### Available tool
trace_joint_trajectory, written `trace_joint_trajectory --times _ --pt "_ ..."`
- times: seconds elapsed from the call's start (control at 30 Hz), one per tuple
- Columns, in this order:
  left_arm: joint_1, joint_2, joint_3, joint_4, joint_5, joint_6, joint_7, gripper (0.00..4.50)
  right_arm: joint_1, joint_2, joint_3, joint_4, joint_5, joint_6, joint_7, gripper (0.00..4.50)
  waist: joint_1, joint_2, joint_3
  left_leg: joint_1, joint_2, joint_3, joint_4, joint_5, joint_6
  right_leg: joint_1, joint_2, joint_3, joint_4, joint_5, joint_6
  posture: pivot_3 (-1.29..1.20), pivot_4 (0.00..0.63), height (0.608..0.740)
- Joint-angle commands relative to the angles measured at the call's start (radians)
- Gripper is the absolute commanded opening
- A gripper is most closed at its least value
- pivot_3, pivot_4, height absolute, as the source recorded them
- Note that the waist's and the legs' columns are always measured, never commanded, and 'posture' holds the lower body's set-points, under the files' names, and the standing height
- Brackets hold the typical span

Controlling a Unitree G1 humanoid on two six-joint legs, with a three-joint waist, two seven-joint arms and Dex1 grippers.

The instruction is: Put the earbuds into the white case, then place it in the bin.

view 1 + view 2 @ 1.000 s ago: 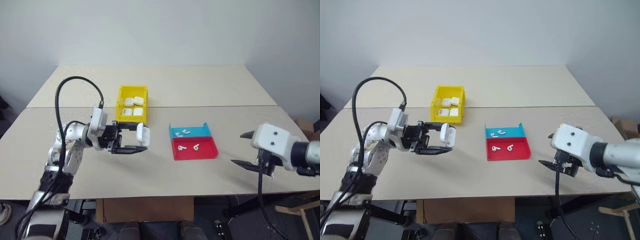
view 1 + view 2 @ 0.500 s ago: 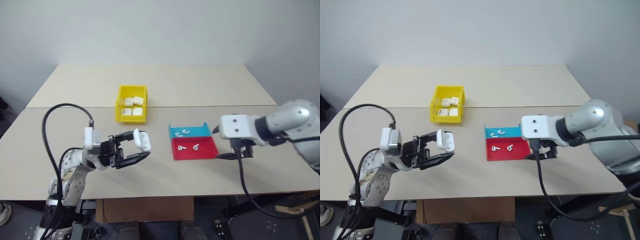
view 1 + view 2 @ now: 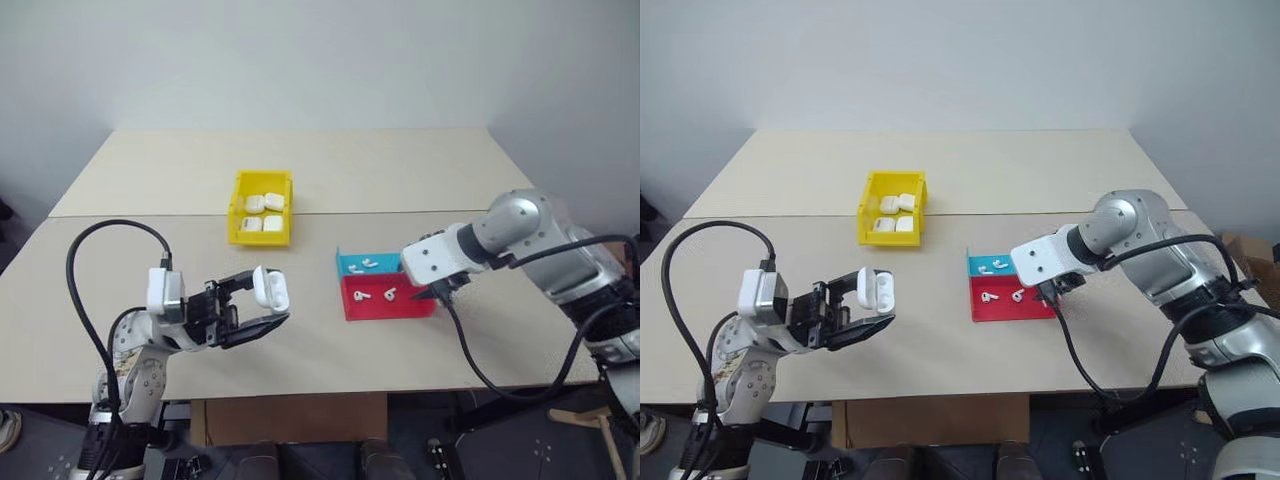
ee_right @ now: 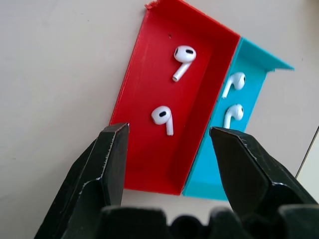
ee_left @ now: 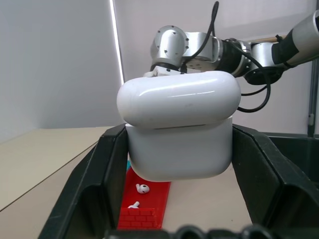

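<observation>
Right wrist view looks down between spread fingers at the tray, whose red half holds two earbuds and teal half two more. The right gripper, empty, hovers over them, presumably lined up for a pick. At eight o'clock from the tray, the left gripper clamps the white case above the table, likely presenting it for loading. The yellow bin, at eleven o'clock, already holds cases.

Lighting even, bright, diffuse from above. Soft shadows under tray and bin. Mild glare on case lid. Near fingers soft; head views slightly hazy.
</observation>
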Motion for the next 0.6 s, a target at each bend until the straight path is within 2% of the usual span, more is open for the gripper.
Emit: trace_joint_trajectory --times 0.03,0.6 --pt "0.004 0.013 0.01 0.017 -0.007 -0.028 -0.045 2.84 -0.055 0.043 -0.001 0.076 -0.039 -0.091 0.022 3.01 0.0 0.0 0.0 0.0 0.0 0.0 0.0 0.0 0.0 0.0 0.0 0.0 0.0 0.0 0.0 0.0 0.15 0.74" --pt "0.054 0.041 0.027 -0.058 -0.009 -0.016 -0.025 2.84 -0.186 0.258 0.099 0.531 -0.214 -0.468 0.006 3.01 0.0 0.001 0.001 0.0 0.002 0.0 -0.001 0.0 0.0 -0.001 0.002 0.0 0.0 0.0 -0.003 0.0 0.15 0.74"
